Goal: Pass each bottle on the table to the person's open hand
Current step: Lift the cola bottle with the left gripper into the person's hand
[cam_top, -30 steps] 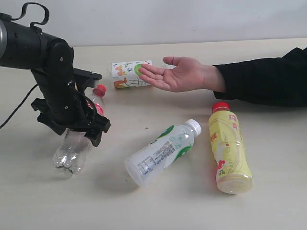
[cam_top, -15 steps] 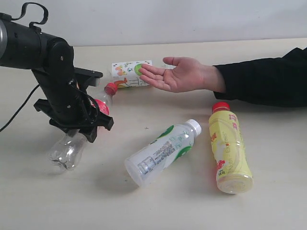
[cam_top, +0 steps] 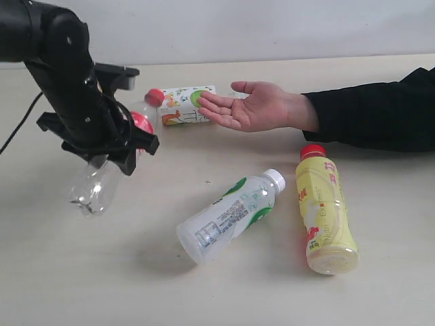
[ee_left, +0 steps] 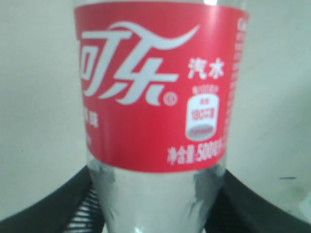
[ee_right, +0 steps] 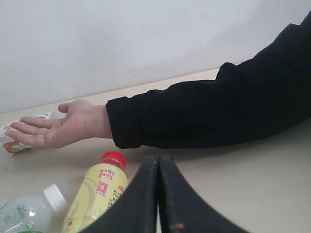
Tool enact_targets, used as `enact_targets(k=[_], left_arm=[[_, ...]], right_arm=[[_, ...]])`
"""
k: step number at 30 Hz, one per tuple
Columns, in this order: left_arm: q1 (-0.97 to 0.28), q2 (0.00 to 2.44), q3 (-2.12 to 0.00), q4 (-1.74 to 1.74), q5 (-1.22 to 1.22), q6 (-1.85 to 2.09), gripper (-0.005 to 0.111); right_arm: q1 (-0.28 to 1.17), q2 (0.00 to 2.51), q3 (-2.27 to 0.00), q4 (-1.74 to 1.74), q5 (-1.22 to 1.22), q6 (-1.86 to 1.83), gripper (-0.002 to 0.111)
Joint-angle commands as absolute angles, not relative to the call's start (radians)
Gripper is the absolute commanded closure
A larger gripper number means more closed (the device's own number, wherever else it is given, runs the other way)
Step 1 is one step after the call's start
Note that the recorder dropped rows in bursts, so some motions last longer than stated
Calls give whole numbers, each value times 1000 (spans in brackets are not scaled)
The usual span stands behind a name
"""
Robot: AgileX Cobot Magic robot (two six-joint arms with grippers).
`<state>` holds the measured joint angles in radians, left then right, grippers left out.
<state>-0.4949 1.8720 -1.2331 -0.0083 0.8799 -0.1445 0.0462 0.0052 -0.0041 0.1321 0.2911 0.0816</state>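
1. Table, with four bottles in all on or just over it: widest thing in view, plain pale beige, runs back to a white wall (cam_top: 272, 27).
2. Black sleeve (cam_top: 374, 112): reaches in from the right of the exterior view, lies across the far part of the table, ends at the wrist.
3. Left arm (cam_top: 64, 75): black and bulky, on the left of the exterior view. Carries the left gripper (cam_top: 126, 129), clamped below the red label of the cola bottle (cam_top: 94, 189), with one dark finger on each side of the clear body in the left wrist view.
4. Yellow bottle (cam_top: 323, 210): lies on its side at the right, red cap toward the sleeve, base toward the camera.
5. White-capped bottle (cam_top: 224, 221): green-white label, lies on its side mid-table, cap aimed at the yellow bottle's neck, near but apart.
6. Held cola bottle: tilted in the grip, red cap (cam_top: 155, 97) high and just beside the small bottle (cam_top: 178, 107), clear base low at the left. The base is off the table.
7. The person's open hand (cam_top: 251, 105): palm up, fingers spread a little and stretched toward the left arm, holds nothing. Fingertips overlap the small bottle in the exterior view.
8. Small bottle: white fruit-picture label, lies on its side at the far middle, between the cola cap and the palm.
9. Right gripper (ee_right: 158, 194): seen only in the right wrist view, jaws pressed flat together with nothing between, yellow bottle and sleeve ahead.
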Motion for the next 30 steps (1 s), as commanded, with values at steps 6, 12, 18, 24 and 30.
enact_targets(k=[6, 12, 18, 24, 30], left_arm=[[-558, 1732, -1297, -150, 799, -158, 107], [-629, 1789, -1444, -322, 799, -61, 107], [-627, 1908, -1628, -479, 814, -78, 107], [-627, 2021, -1742, -548, 800, -144, 107], [-620, 2131, -1770, -630, 712, -196, 107]], right_arm=[[46, 0, 0, 131, 285, 81, 108], [46, 0, 0, 131, 285, 81, 108], [46, 0, 0, 131, 285, 81, 108], [46, 0, 0, 131, 285, 81, 108], [46, 0, 0, 131, 285, 81, 108]])
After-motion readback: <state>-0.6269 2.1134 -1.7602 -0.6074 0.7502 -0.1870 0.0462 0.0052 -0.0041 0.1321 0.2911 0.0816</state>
